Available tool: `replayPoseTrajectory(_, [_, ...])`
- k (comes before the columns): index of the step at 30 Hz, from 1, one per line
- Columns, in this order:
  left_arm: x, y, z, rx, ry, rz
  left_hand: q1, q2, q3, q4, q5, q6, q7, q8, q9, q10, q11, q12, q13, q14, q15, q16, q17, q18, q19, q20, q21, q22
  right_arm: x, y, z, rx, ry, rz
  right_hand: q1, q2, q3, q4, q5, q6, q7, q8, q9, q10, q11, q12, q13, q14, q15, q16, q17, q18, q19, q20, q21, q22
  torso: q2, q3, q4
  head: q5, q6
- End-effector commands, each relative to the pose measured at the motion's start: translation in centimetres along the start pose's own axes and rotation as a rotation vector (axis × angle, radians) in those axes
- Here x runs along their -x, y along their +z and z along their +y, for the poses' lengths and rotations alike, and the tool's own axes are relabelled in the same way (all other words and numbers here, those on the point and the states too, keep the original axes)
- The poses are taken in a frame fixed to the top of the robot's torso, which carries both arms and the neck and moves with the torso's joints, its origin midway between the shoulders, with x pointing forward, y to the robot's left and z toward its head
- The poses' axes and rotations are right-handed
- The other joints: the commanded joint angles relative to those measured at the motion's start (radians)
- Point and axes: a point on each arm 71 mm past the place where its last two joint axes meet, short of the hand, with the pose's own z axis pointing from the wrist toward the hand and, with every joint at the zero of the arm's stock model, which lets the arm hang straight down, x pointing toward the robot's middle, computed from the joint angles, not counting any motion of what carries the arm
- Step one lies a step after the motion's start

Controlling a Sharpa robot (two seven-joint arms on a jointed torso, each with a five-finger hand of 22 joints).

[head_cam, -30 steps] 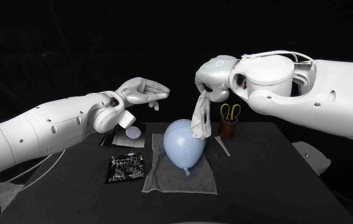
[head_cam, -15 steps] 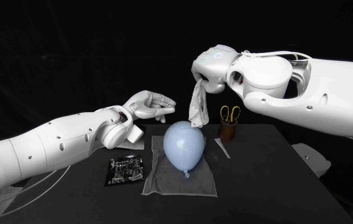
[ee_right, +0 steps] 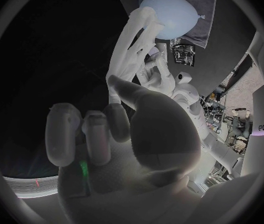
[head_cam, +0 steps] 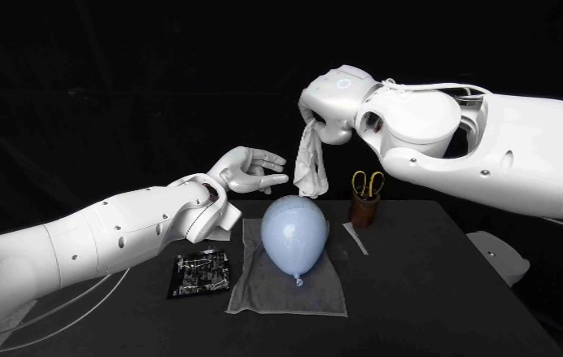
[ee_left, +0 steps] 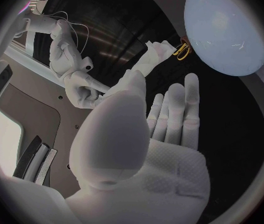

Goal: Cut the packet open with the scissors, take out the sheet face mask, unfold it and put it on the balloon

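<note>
My right hand (head_cam: 325, 115) is raised above the table and pinches the top of the white sheet mask (head_cam: 311, 166), which hangs down still folded into a narrow strip. The mask's lower end dangles just above the pale blue balloon (head_cam: 294, 231), which lies on a grey cloth (head_cam: 287, 288). My left hand (head_cam: 247, 170) hovers just left of the hanging mask with its fingers apart, holding nothing. The left wrist view has the mask (ee_left: 151, 56) beyond my spread fingers (ee_left: 172, 109). In the right wrist view the mask (ee_right: 132, 50) hangs over the balloon (ee_right: 172, 12).
The black packet (head_cam: 199, 273) lies on the table left of the cloth. Yellow-handled scissors (head_cam: 367, 181) stand in a brown cup (head_cam: 365, 209) behind the balloon on the right. A thin white strip (head_cam: 355, 237) lies beside the cloth.
My left hand has moved right and down, toward the hanging mask. My right hand has lifted the mask higher and a little left, clear of the balloon.
</note>
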Motion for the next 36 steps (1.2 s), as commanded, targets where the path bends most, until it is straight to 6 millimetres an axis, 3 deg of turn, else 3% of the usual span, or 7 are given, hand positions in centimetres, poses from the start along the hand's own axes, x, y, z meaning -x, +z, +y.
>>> replayPoseTrajectory(1, [-0.2,0.1,-0.5,-0.021,0.054,-0.037,0.016,0.002,-0.028,0.008,0.002,-0.006,0.028,0.001,0.003,-0.009,0.003,0.016,0.004,-0.009,-0.002,0.008,-0.001,0.013,-0.003,0.005,-0.004,0.0,0.3,0.2,0.0,-0.01,-0.012,-0.035,0.002,-0.009,0.001,0.006,0.007,0.007,0.002,0.004,0.001,0.052,-0.013,0.006,0.096,0.106,0.0,0.003,0.263,-0.014,0.059,0.0,0.003,0.21,-0.001,0.0005,-0.0006,-0.003,-0.001])
replayPoseTrajectory(9, [-1.0,0.3,-1.1,-0.04,0.075,-0.052,0.047,0.033,-0.104,0.01,0.002,-0.031,0.045,0.083,0.044,-0.054,0.01,0.13,0.045,-0.011,0.004,0.043,-0.004,0.013,0.001,0.009,0.014,0.009,0.4,0.5,0.1,-0.008,-0.011,-0.036,0.003,-0.01,0.003,0.006,0.007,0.009,0.002,0.003,0.001,0.053,-0.013,0.008,0.097,0.106,-0.001,0.003,0.263,-0.014,0.059,0.0,0.004,0.21,0.0,0.0005,-0.0002,-0.006,0.003])
replayPoseTrajectory(16, [-1.8,0.5,-1.6,-0.058,0.127,-0.043,0.055,0.049,-0.154,0.011,0.003,-0.128,0.051,0.254,0.131,-0.155,0.012,0.338,0.143,-0.012,0.007,0.086,-0.011,0.014,-0.002,0.01,0.044,0.026,0.3,1.1,0.0,-0.012,-0.009,-0.031,0.003,-0.01,0.003,0.006,0.007,0.009,0.002,0.003,0.001,0.053,-0.013,0.008,0.097,0.106,-0.001,0.003,0.263,-0.014,0.059,-0.001,0.005,0.211,0.001,0.0011,-0.0014,-0.008,0.001])
replayPoseTrajectory(20, [-1.9,0.5,-1.8,-0.065,0.155,-0.045,0.058,0.053,-0.166,0.012,0.001,-0.239,0.055,0.421,0.212,-0.26,0.02,0.516,0.233,-0.013,0.014,0.129,-0.013,0.013,-0.006,0.017,0.075,0.044,0.2,1.4,0.1,-0.011,-0.007,-0.028,0.004,-0.011,0.004,0.006,0.007,0.01,0.002,0.003,0.0,0.053,-0.014,0.007,0.097,0.106,-0.001,0.003,0.263,-0.014,0.06,-0.001,0.005,0.211,0.0,0.0014,-0.0009,-0.013,-0.001])
replayPoseTrajectory(23, [-2.0,0.6,-1.8,-0.065,0.163,-0.047,0.058,0.05,-0.166,0.012,0.002,-0.283,0.063,0.482,0.236,-0.295,0.021,0.58,0.262,-0.014,0.016,0.146,-0.014,0.013,-0.01,0.02,0.087,0.05,0.2,1.6,0.1,-0.011,-0.007,-0.025,0.004,-0.011,0.004,0.006,0.007,0.01,0.002,0.003,0.0,0.053,-0.014,0.007,0.097,0.106,-0.001,0.003,0.263,-0.014,0.06,-0.001,0.005,0.211,0.0,0.0009,-0.0009,-0.015,-0.002])
replayPoseTrajectory(24, [-2.1,0.6,-1.8,-0.063,0.165,-0.047,0.056,0.05,-0.164,0.012,0.002,-0.333,0.066,0.553,0.258,-0.34,0.026,0.647,0.29,-0.014,0.02,0.163,-0.011,0.013,-0.016,0.024,0.101,0.058,0.2,1.6,0.1,-0.011,-0.007,-0.024,0.004,-0.011,0.004,0.006,0.007,0.01,0.002,0.003,0.0,0.053,-0.014,0.007,0.097,0.106,-0.001,0.003,0.263,-0.014,0.06,-0.001,0.005,0.211,0.0,0.0009,-0.0009,-0.015,-0.002])
replayPoseTrajectory(36, [-2.4,1.1,-1.6,0.02,0.185,-0.078,0.063,0.041,-0.131,0.013,0.002,-0.42,0.078,0.646,0.267,-0.39,0.035,0.744,0.318,0.051,0.026,0.205,0.083,0.014,-0.015,0.03,0.136,0.074,0.1,1.8,0.1,-0.014,-0.001,-0.019,0.006,-0.011,0.008,0.006,0.008,0.012,0.001,0.003,0.0,0.055,-0.014,0.011,0.1,0.106,-0.002,0.003,0.263,-0.015,0.061,-0.001,0.01,0.212,0.0,0.0018,-0.0006,-0.012,-0.006])
